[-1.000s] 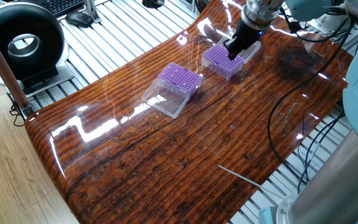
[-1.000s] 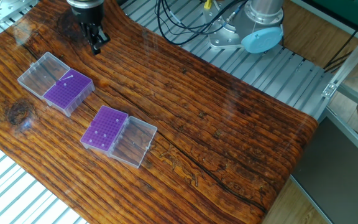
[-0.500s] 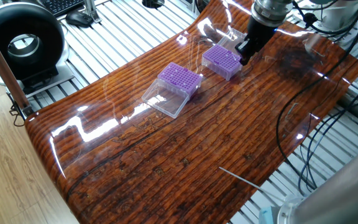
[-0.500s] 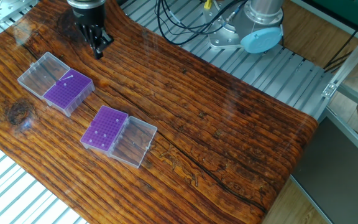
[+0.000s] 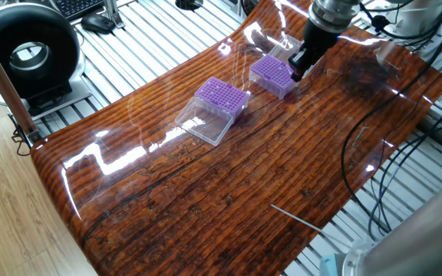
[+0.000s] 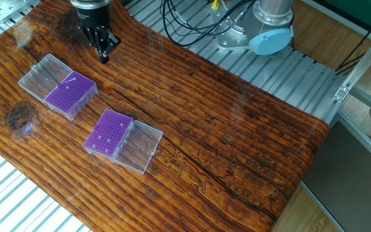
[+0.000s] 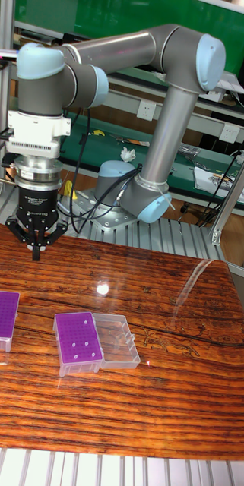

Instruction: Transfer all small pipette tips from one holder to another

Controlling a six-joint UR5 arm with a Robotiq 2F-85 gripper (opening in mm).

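In the other fixed view, read from left to right, a purple box [image 6: 72, 95] with its clear lid [image 6: 42, 76] folded open is seen at about nine o'clock on the desk [image 6: 224, 122]. One pale small pipette tip [image 6: 70, 81] lies loose across its top. Just right of it, at about eleven o'clock, the gripper [image 6: 104, 53] hangs above bare wood, apart from both boxes. The jaws appear drawn together to a narrow point, but whether a tip is pinched between them cannot be told. Further right, near the middle, a second purple box [image 6: 109, 133] is seen with a few pale tips [image 6: 107, 138] standing in its grid and its own clear lid [image 6: 140, 147] open beside it.

The tips are judged very light, thin-walled and easily crushed or flicked away. A gentle hold is called for, taken at the wider upper collar rather than the fine point, with a straight vertical lift. The loose, lying tip is judged harder to seize than an upright one.
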